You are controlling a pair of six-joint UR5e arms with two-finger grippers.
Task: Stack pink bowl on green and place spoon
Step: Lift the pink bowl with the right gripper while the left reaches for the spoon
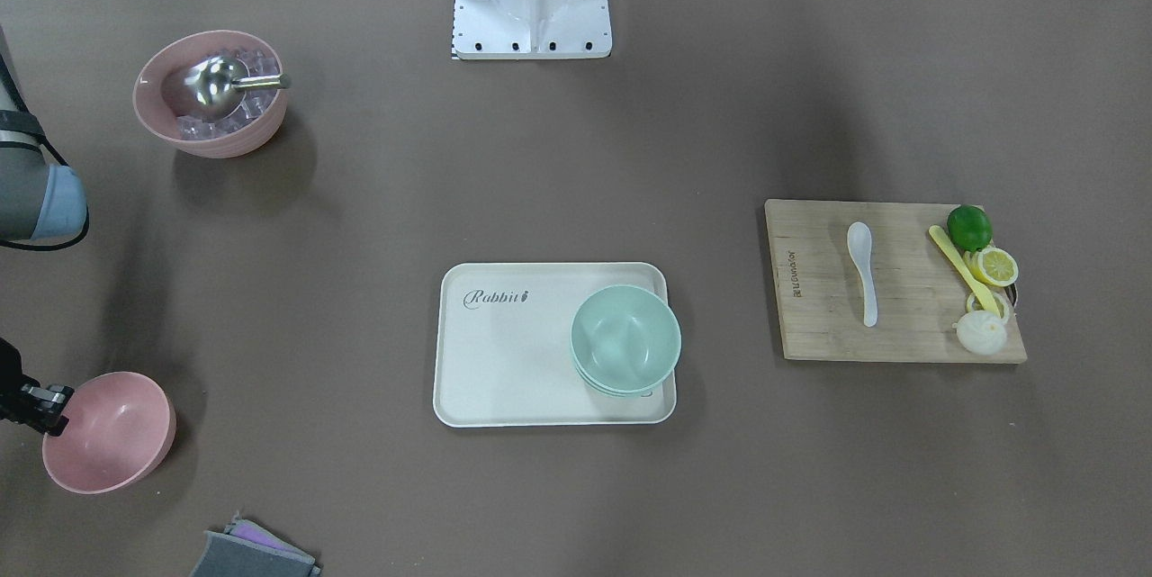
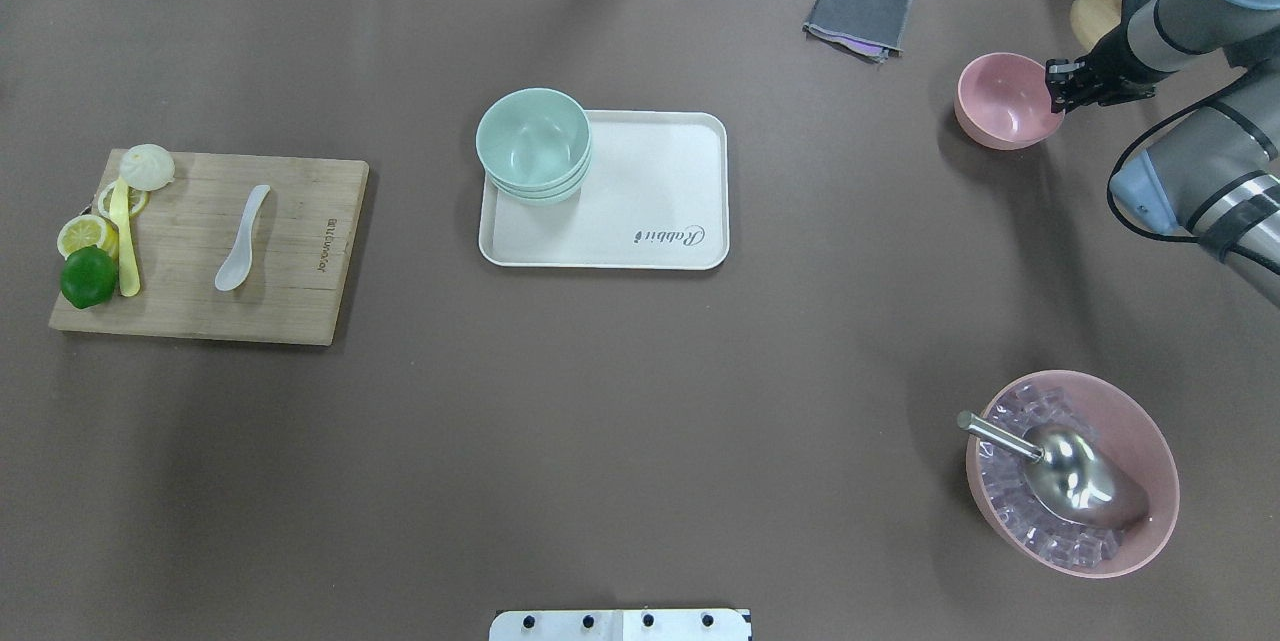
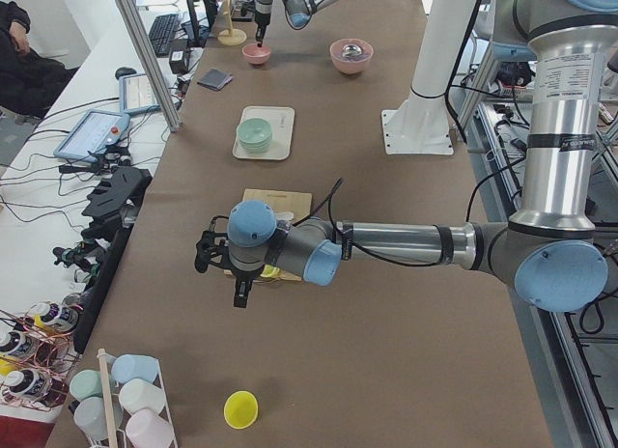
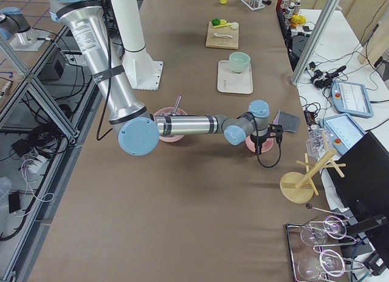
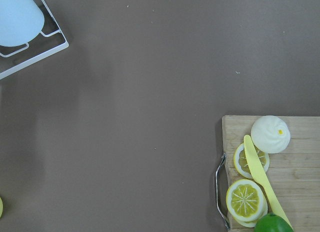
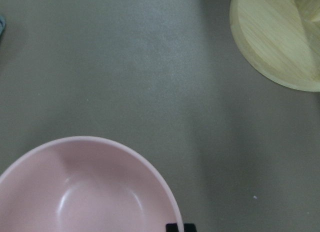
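The plain pink bowl (image 2: 1005, 101) stands on the table at the far right; it also shows in the front view (image 1: 108, 431) and fills the bottom of the right wrist view (image 6: 85, 192). My right gripper (image 2: 1058, 89) is at its rim, fingers either side of the wall, shut on it. The stack of green bowls (image 2: 532, 136) sits on a corner of the cream tray (image 2: 650, 211). The white spoon (image 2: 243, 238) lies on the wooden cutting board (image 2: 300, 271). My left gripper (image 3: 238, 295) hangs over the table beside the board; it is open.
A pink bowl of ice cubes with a steel scoop (image 2: 1072, 486) stands near right. A grey cloth (image 2: 858, 13) lies beyond the tray. A round wooden stand base (image 6: 280, 37) is close behind the pink bowl. Lime, lemon slices, a bun and a yellow utensil (image 2: 125, 241) share the board.
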